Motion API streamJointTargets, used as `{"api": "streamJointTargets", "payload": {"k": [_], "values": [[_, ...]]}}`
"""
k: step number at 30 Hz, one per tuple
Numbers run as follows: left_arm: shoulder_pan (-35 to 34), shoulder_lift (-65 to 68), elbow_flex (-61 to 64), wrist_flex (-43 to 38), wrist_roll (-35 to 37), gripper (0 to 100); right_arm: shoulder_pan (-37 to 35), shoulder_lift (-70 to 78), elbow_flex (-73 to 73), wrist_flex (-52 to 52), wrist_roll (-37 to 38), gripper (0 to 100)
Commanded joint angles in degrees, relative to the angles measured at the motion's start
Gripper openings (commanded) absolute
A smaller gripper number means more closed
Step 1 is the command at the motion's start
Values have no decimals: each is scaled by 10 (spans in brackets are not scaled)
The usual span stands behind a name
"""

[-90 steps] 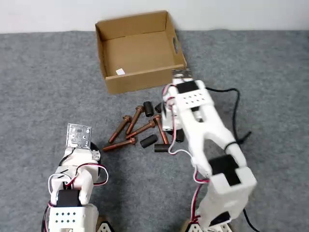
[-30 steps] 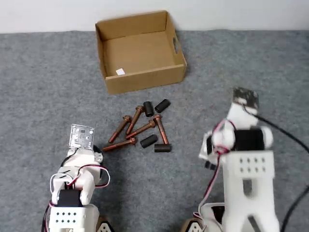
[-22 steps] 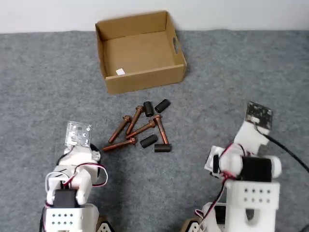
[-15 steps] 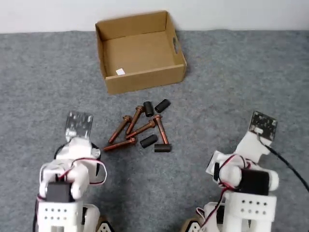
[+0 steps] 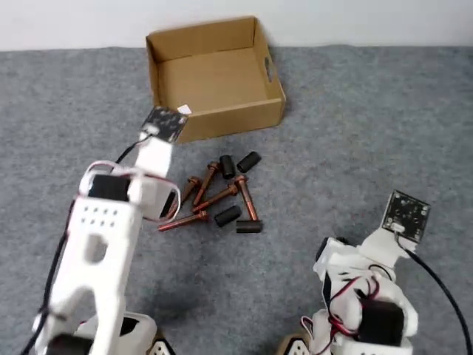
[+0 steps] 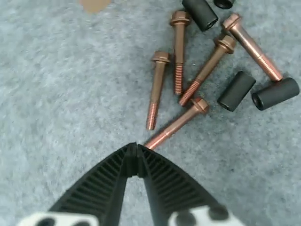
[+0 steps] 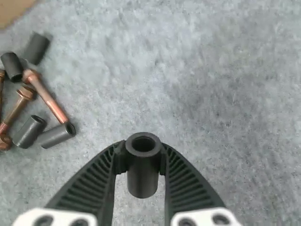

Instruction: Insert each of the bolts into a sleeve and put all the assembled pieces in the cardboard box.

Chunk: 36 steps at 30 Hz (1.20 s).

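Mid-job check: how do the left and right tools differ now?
The left tool is shut and empty; the right tool is shut on a black sleeve, bore facing its camera. The left tool's tip sits by the threaded end of a bolt in the pile; the right tool hangs over bare carpet, apart from it. Both are black and ribbed.
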Motion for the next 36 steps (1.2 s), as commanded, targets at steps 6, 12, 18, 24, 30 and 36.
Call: {"api": "streamJointTargets", "payload": {"k": [6,12,18,24,30,36], "values": [[16,223,-182,28,-50,9,5,-45,8,-23,-2,8],[18,357,-308,73,-50,123,4,-53,10,-24,-2,8],[16,442,-385,85,-51,133,4,-53,13,-25,-1,8],[13,497,-417,62,-52,133,4,-53,14,-25,-1,8],[17,543,-421,29,-51,131,4,-53,14,-25,-1,8],[14,575,-420,-3,-47,88,4,-53,15,-25,-1,8]]}}
